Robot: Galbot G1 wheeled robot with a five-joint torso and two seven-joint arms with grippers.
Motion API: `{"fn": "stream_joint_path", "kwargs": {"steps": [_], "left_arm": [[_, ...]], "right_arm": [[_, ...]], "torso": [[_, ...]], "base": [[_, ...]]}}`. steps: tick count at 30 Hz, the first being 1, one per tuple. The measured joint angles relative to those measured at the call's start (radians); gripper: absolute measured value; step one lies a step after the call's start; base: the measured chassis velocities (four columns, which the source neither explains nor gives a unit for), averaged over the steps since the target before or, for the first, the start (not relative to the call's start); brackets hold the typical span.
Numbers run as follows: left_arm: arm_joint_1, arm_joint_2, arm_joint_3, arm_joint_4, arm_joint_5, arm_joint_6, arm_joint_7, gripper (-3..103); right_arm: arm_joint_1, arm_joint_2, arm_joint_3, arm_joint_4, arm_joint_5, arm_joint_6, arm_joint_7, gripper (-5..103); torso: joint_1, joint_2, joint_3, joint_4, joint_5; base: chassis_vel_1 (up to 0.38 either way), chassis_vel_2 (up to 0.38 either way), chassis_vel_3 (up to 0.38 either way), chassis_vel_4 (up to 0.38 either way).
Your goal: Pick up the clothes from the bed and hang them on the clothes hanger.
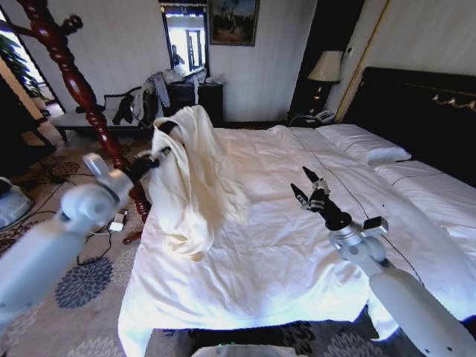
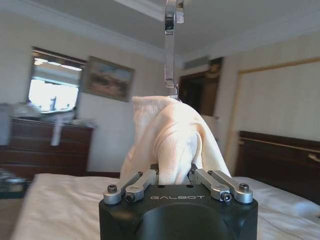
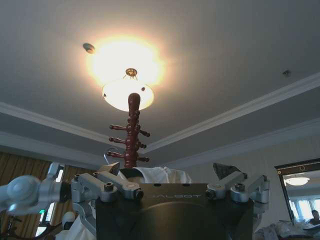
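Clothes (image 1: 190, 175) drape over the hanger, hiding what the left pincer (image 1: 160, 156) clamps; right pincer (image 1: 311, 192) open.

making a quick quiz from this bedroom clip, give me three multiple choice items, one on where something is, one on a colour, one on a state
1. Where is the pale cream garment?
A. folded on a pillow
B. draped over a hanger and held up beside the bed by the left gripper
C. on the floor

2. What colour is the headboard?
A. black
B. white
C. red

3. How is the right gripper?
A. shut on the garment
B. shut on a pillow
C. open, holding nothing

Answers:
1 B: the garment hangs from the left gripper at the bed's left edge, and the left wrist view shows a silver hook rising above it.
2 A: the tall panel behind the white pillows is black.
3 C: its fingers are spread above the white quilt with nothing between them.
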Motion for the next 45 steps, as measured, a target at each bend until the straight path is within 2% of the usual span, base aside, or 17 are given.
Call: {"fn": "stream_joint_path", "kwargs": {"steps": [1,2,4,6,7,8,12,13,15,17,18,25,28,31,35,42,45], "left_arm": [[-0.053,0.009,0.026,0.039,-0.009,0.026,-0.009,18],[-0.132,0.02,0.059,0.091,-0.031,0.081,-0.026,18],[-0.161,0.024,0.07,0.107,-0.041,0.107,-0.036,18],[-0.277,0.024,0.132,0.172,-0.07,0.202,-0.058,18],[-0.323,0.016,0.158,0.2,-0.075,0.22,-0.058,18],[-0.323,0.016,0.158,0.2,-0.075,0.22,-0.058,18],[-0.504,-0.033,0.236,0.297,-0.112,0.28,-0.081,18],[-0.504,-0.033,0.236,0.297,-0.112,0.28,-0.081,18],[-0.582,-0.051,0.261,0.34,-0.119,0.306,-0.098,18],[-0.671,-0.068,0.303,0.406,-0.12,0.34,-0.122,18],[-0.671,-0.068,0.303,0.406,-0.12,0.34,-0.122,18],[-0.891,-0.138,0.435,0.61,-0.15,0.429,-0.2,18],[-0.941,-0.168,0.464,0.664,-0.148,0.439,-0.206,18],[-1.014,-0.238,0.487,0.758,-0.133,0.441,-0.217,18],[-1.049,-0.273,0.486,0.809,-0.119,0.442,-0.218,18],[-1.067,-0.259,0.503,0.858,-0.123,0.44,-0.238,18],[-1.068,-0.26,0.511,0.881,-0.122,0.44,-0.238,18]], "right_arm": [[0.001,0.0,-0.001,0.0,-0.001,0.0,0.002,100],[0.005,-0.002,-0.004,0.0,-0.002,0.0,0.004,100],[0.006,-0.002,-0.005,-0.001,-0.002,0.0,0.005,100],[0.002,-0.004,-0.005,-0.001,-0.002,0.0,0.005,100],[-0.001,-0.004,-0.004,-0.002,-0.002,0.0,0.005,100],[-0.001,-0.004,-0.004,-0.002,-0.002,0.0,0.005,100],[-0.02,-0.003,0.008,0.0,-0.011,0.005,0.005,100],[-0.02,-0.003,0.008,0.0,-0.011,0.005,0.005,100],[-0.031,-0.004,0.017,0.004,-0.013,0.009,0.004,100],[-0.047,-0.011,0.034,0.01,-0.013,0.015,0.002,100],[-0.047,-0.011,0.034,0.01,-0.013,0.015,0.002,100],[-0.09,-0.026,0.085,0.034,-0.012,0.021,0.0,100],[-0.106,-0.029,0.099,0.041,-0.012,0.023,-0.002,100],[-0.13,-0.031,0.121,0.045,-0.014,0.03,-0.014,100],[-0.144,-0.031,0.132,0.044,-0.015,0.04,-0.016,100],[-0.141,-0.035,0.136,0.035,-0.021,0.046,-0.018,100],[-0.127,-0.038,0.131,0.033,-0.028,0.045,-0.018,100]], "torso": [[0.0,0.0,0.0,0.0003,-0.0002],[0.0,0.0,0.0,-0.0003,-0.0007],[0.0,0.0,0.0,-0.0004,-0.0006],[0.0,0.0,0.0,0.0005,0.0001],[0.0,0.0,0.0,0.0002,-0.0001],[0.0,0.0,0.0,0.0002,-0.0001],[0.0,0.0,0.0,-0.0004,-0.0001],[0.0,0.0,0.0,-0.0004,-0.0001],[0.0,0.0,0.0,-0.0009,0.0005],[0.0,0.0,0.0,-0.0002,0.0002],[0.0,0.0,0.0,-0.0002,0.0002],[0.0,0.0,0.0,-0.0003,0.0],[0.0,0.0,0.0,-0.0002,-0.0002],[0.0,0.0,0.0,-0.0006,0.0004],[0.0,0.0,0.0,-0.0009,0.0002],[0.0,0.0,0.0,0.0005,-0.0006],[0.0,0.0,0.0,0.0,-0.0007]], "base": [[0.0,0.0,0.0,0.0],[0.0,0.0,0.0,0.0],[0.0,0.0,0.0,0.0],[0.0,0.0,0.0,0.0],[0.0,0.0,0.0,0.0],[0.0,0.0,0.0,0.0],[0.0,0.0,0.0,0.0],[0.0,0.0,0.0,0.0],[0.0,0.0,0.0,0.0],[0.0,0.0,0.0,0.0],[0.0,0.0,0.0,0.0],[0.0,0.0,0.0,0.0],[0.0,0.0,0.0,0.0],[0.0,0.0,0.0,0.0],[0.0,0.0,0.0,0.0],[0.0,0.0,0.0,0.0],[0.0,0.0,0.0,0.0]]}}
